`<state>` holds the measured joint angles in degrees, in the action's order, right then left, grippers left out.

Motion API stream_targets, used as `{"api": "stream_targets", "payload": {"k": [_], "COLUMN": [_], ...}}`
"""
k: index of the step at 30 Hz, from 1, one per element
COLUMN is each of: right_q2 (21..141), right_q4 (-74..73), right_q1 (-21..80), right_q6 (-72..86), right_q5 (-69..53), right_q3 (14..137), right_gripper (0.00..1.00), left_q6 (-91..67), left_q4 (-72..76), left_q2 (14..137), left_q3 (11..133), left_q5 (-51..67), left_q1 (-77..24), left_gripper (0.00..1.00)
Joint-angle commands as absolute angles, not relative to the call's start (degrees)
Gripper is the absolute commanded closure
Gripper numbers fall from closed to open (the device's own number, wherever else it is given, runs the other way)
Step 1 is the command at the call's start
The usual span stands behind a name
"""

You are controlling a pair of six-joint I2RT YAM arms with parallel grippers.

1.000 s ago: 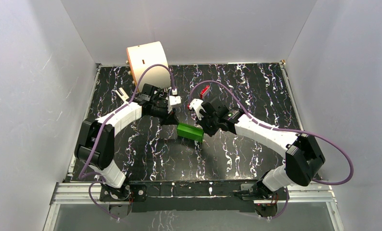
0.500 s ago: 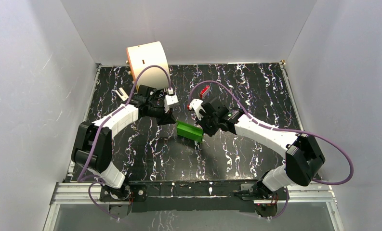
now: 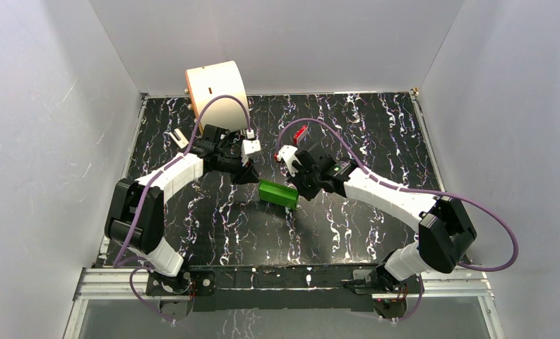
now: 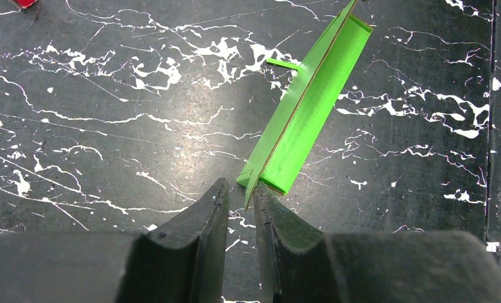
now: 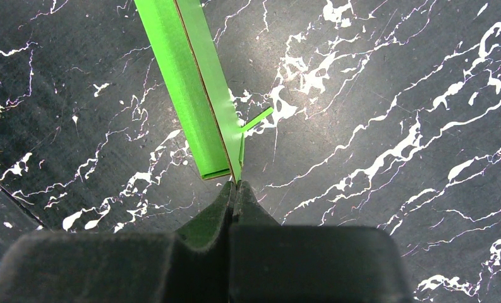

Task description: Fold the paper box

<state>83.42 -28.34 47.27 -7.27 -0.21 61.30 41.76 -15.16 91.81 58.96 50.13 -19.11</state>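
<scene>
The paper box (image 3: pixel 277 193), at mid-frame, is pinched at one corner by the right gripper (image 5: pixel 235 187). The left gripper (image 4: pixel 241 201) is parted slightly at the other end.

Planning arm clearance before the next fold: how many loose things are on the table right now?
3. A green paper box mid-table, a small red block just behind it, a big cream cylinder at the far left corner. Smaller things may be hidden.

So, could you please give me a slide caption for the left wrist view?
Left tool, slightly open, at the near corner of the green paper box over a black marbled table.
</scene>
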Motion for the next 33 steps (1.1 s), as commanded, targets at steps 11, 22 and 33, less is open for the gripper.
{"api": "stream_targets", "payload": {"k": [11,22,33], "right_q2": [82.74,83.22,86.17], "right_q4": [-28.21,-28.6,-30.52], "right_q1": [47.31,47.61,49.84], "right_q6": [-6.94,-5.12,6.4], "right_q5": [-1.45,-0.99,6.93], "right_q3": [62.15,63.81,67.41], "right_gripper": [1.0,1.0,1.0], "left_q6": [42.99,37.27,10.97], "left_q4": [-15.87,-16.81,-16.0], "left_q2": [88.65,87.99,83.87], "left_q3": [60.86,61.31,61.91], "left_q5": [55.72,51.6,25.13], "left_q1": [-18.87,-20.22,-27.63], "left_gripper": [0.91,1.0,1.0]}}
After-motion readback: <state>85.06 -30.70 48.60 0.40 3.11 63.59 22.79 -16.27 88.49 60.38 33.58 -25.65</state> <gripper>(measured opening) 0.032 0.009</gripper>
